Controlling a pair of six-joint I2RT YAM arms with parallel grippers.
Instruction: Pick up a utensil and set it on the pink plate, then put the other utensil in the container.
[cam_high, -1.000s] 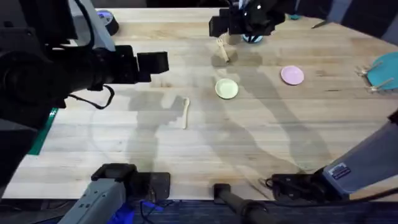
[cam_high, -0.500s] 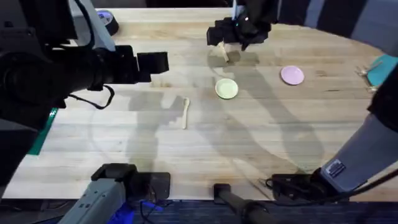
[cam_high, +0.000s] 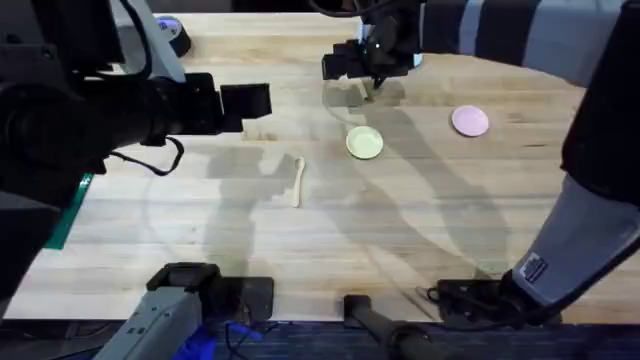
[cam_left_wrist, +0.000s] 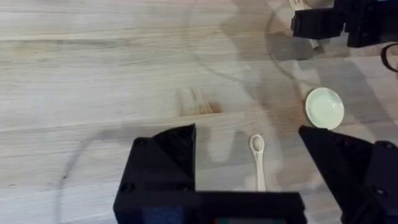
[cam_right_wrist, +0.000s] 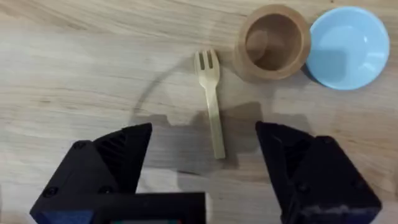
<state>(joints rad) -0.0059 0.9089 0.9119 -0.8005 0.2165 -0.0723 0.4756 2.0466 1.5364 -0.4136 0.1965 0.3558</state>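
The wooden fork (cam_right_wrist: 211, 99) lies flat on the table, tines toward the brown cylindrical container (cam_right_wrist: 273, 42). My right gripper (cam_right_wrist: 204, 130) hovers open above the fork's handle, one finger on each side and nothing held. In the overhead view the right arm (cam_high: 372, 55) reaches to the far middle of the table. The pink plate (cam_high: 470, 121) sits bare to its right. The wooden spoon (cam_high: 298, 180) lies left of centre, and the spoon (cam_left_wrist: 257, 160) also shows below my left gripper (cam_left_wrist: 247, 140), which hangs open and high above it.
A pale yellow-green plate (cam_high: 364, 142) sits between the fork and the spoon. A light blue plate (cam_right_wrist: 345, 46) stands right beside the container. A tape roll (cam_high: 170, 35) rests at the far left corner. The left arm (cam_high: 120, 110) looms large over the table's left side.
The right arm has swung left and toward me, so its gripper now stands over the fork and covers the container in the overhead view. The left arm has not moved.
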